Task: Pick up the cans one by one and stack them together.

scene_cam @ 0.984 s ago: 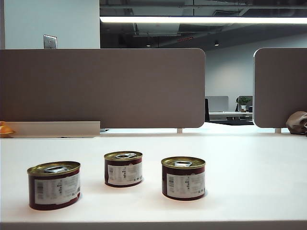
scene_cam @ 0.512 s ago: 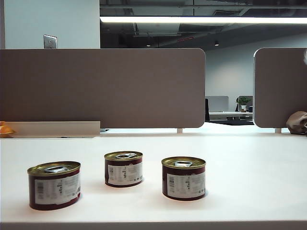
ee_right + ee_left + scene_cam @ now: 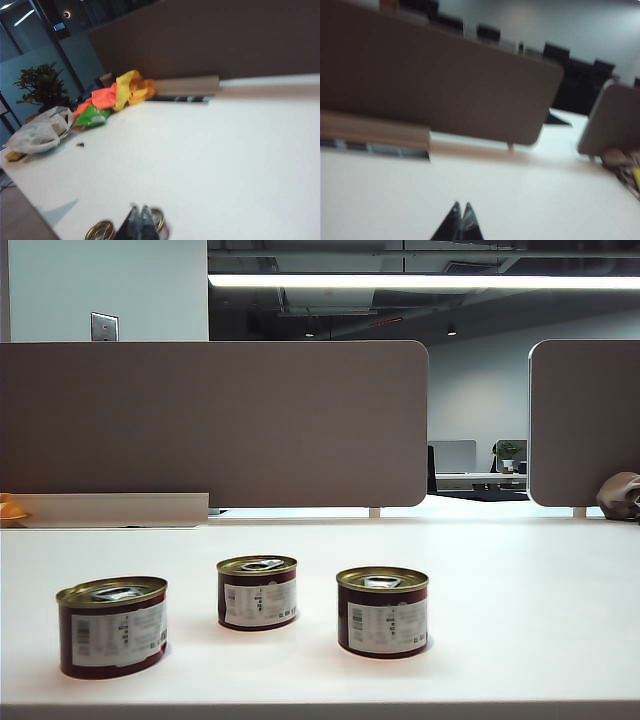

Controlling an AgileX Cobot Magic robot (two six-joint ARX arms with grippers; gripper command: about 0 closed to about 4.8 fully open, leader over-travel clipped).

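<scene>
Cans: left can [image 3: 112, 627], middle can [image 3: 258, 592], right can [image 3: 382, 612], upright, apart, in a row on the table [image 3: 520, 600], none stacked. Right claw [image 3: 140, 215] pressed together, two cans just beyond its tips. Left claw [image 3: 460, 214] pressed together, no can in its view. Right arm judged nearer.

Maroon cans [image 3: 257, 593], gold lids, white table [image 3: 500, 590].

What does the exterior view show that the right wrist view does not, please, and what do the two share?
Only the exterior view shows all three cans standing apart and unstacked, with no arm in sight. Only the right wrist view shows the right gripper, jaws shut and empty, above two cans, plus a pile of colourful bags and a white bag. Both show the white table and the brown divider.
</scene>
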